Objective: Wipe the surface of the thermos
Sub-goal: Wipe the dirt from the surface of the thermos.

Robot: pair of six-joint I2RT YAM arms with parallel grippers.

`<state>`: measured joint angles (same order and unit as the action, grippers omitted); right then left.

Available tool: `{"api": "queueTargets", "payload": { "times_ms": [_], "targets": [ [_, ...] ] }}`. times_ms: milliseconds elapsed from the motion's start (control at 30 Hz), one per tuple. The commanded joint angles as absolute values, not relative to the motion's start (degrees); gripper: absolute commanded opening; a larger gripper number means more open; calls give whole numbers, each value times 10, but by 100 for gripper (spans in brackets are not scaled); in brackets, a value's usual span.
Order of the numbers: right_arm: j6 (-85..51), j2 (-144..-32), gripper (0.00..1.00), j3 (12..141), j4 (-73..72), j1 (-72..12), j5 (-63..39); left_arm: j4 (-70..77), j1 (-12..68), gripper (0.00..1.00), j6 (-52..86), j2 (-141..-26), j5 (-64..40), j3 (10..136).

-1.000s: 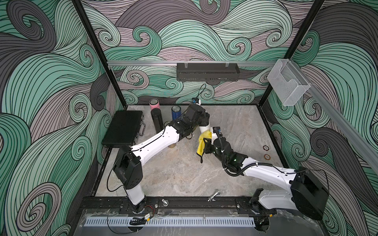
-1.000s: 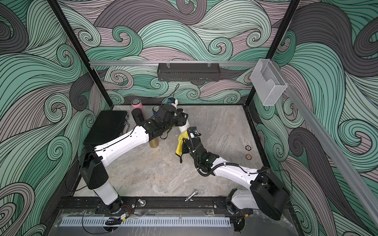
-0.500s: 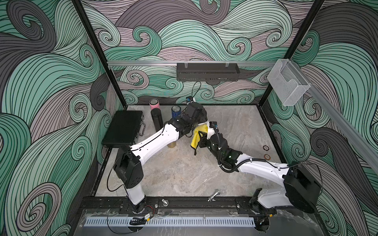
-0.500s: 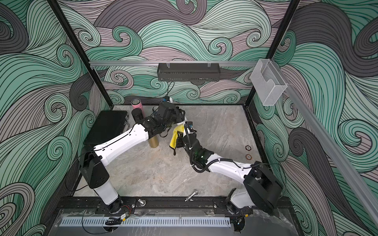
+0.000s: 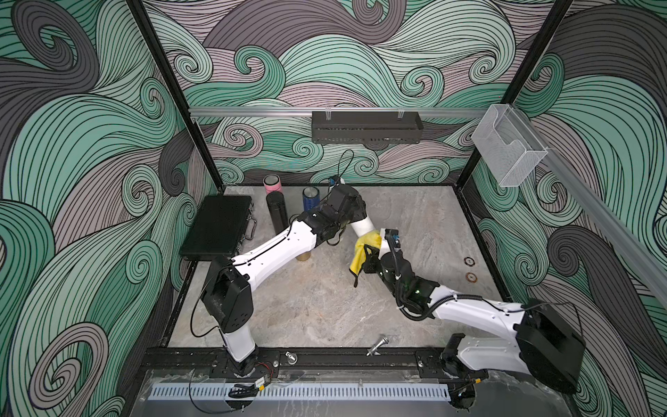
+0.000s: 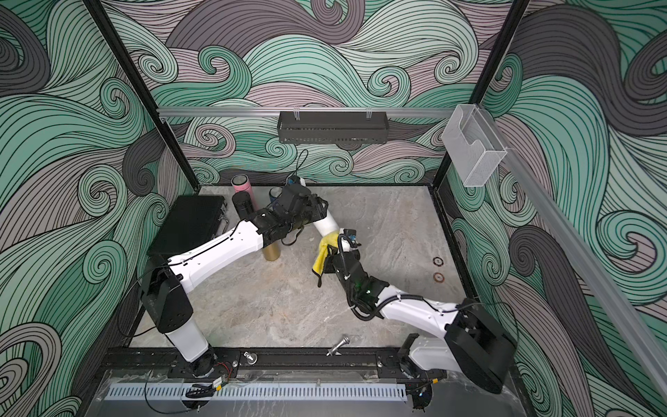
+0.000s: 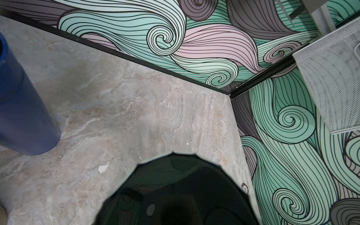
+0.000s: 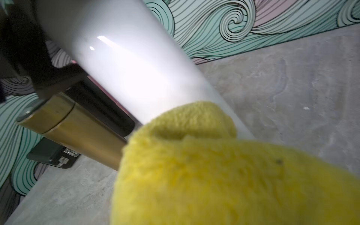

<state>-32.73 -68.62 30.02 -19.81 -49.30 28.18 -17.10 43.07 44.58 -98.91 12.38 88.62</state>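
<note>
two robot arms meet over a marble-look table (image 5: 325, 307) boxed in by walls of green and mauve swirls. the left gripper (image 5: 353, 216) is clamped on the upper end of a white thermos (image 5: 362, 226), which hangs tilted in the air above the back middle of the table, its lower end pointing toward the right arm. the right gripper (image 5: 376, 250) is closed on a yellow cloth (image 5: 363, 249), pressed against the thermos's lower end, with a loose tail drooping below (the right wrist view shows cloth (image 8: 214, 165) bunched on the glossy white wall (image 8: 136, 74)).

four other containers stand upright at the back left: a pink tumbler (image 5: 272, 183) by the back wall, a black bottle (image 5: 277, 213) just in front of it, a blue tumbler (image 5: 310, 198) beside the left wrist, and a gold thermos (image 5: 303, 255) under the left forearm. their contents cannot be told. a closed black case (image 5: 216, 227) lies along the left edge.

the right and front of the table are mostly bare, with two small rings (image 5: 469, 260) near the right edge and a metal bolt (image 5: 377, 346) at the front rail.
</note>
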Motion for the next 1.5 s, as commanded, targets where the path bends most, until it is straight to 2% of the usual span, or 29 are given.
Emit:
{"api": "queueTargets", "payload": {
  "times_ms": [0, 100, 233, 333, 467, 633, 867, 1167, 1467],
  "targets": [
    [-346, -597, 0, 290, -83, -483, 305, -142, 433, 0, 372, -976, 90, 879],
    [-325, -504, 0, 338, 69, -455, 243, -84, 437, 0, 251, -966, 59, 816],
    [-321, -441, 0, 436, 236, -332, 111, 55, 443, 0, 121, -923, 46, 671],
    [-339, -460, 0, 483, 227, -237, -46, 110, 446, 0, 70, -914, 21, 623],
    [-354, -567, 0, 553, 168, -201, -169, 178, 447, 0, 36, -906, -4, 586],
    [-351, -698, 0, 620, 85, -200, -215, 205, 460, 0, 9, -899, 9, 564],
    [-361, -814, 0, 689, 39, -208, -306, 206, 475, 0, -9, -898, 18, 549],
    [-354, -844, 0, 679, 16, -267, -328, 211, 475, 0, 13, -912, 34, 552],
    [-353, -773, 0, 592, 72, -279, -342, 207, 475, 0, 17, -916, 55, 552]
  ]
}}
